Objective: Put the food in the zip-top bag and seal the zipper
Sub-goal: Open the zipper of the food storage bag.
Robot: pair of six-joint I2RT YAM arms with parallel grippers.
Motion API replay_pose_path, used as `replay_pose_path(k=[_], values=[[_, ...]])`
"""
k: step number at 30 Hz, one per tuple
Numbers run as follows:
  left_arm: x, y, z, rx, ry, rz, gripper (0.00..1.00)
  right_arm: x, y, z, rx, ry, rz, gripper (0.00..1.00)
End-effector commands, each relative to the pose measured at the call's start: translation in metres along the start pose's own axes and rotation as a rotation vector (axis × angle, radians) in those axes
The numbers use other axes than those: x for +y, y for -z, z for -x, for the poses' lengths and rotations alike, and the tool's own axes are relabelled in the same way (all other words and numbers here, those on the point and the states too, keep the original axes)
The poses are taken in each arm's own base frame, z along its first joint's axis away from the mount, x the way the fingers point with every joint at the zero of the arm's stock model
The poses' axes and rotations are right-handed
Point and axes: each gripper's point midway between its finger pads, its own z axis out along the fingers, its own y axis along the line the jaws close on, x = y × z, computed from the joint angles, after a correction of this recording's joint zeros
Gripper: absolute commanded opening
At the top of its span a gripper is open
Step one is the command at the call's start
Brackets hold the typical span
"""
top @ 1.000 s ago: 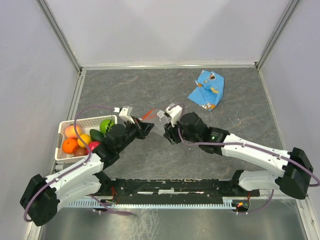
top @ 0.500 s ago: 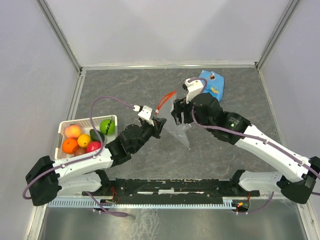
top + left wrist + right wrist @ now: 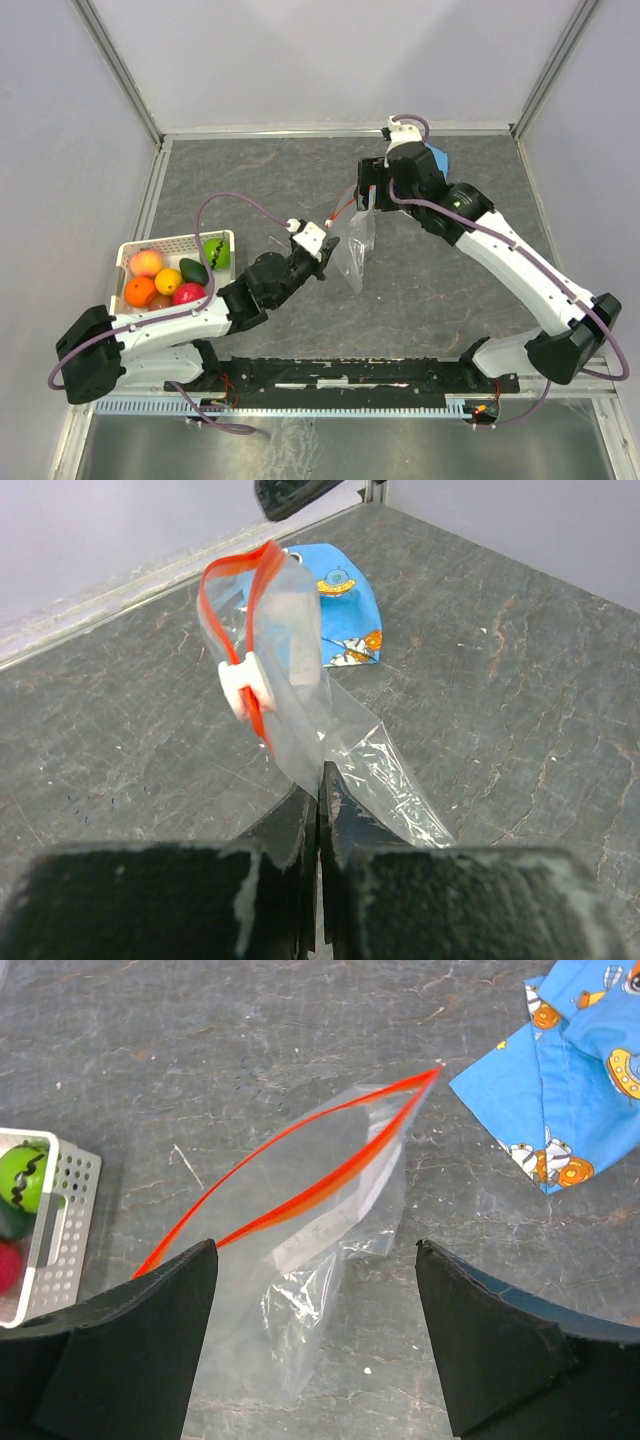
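The clear zip-top bag [image 3: 352, 250] is hanging slack over the middle of the table [image 3: 250, 180], its red-orange zipper [image 3: 290, 1210] gaping open in a lens shape and carrying a white slider [image 3: 240, 685]. The toy fruits [image 3: 168, 280] are sitting piled in the white basket [image 3: 175, 240] at the left.

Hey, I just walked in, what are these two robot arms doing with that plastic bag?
The left gripper is pinched shut on the clear plastic of the zip-top bag, holding it up with its mouth open. The right gripper hangs open just above that mouth and seems to grip nothing. The red-orange zipper is unsealed. No toy fruits are in the bag yet; they sit in the white basket on the left. A blue patterned cloth lies nearby.
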Motion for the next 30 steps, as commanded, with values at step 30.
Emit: replay_pose_path(k=[30], values=[[-0.024,-0.013,0.000,-0.028,-0.142,-0.051,0.03,-0.009,-0.051,0.000,0.104,-0.131,-0.001,0.87]])
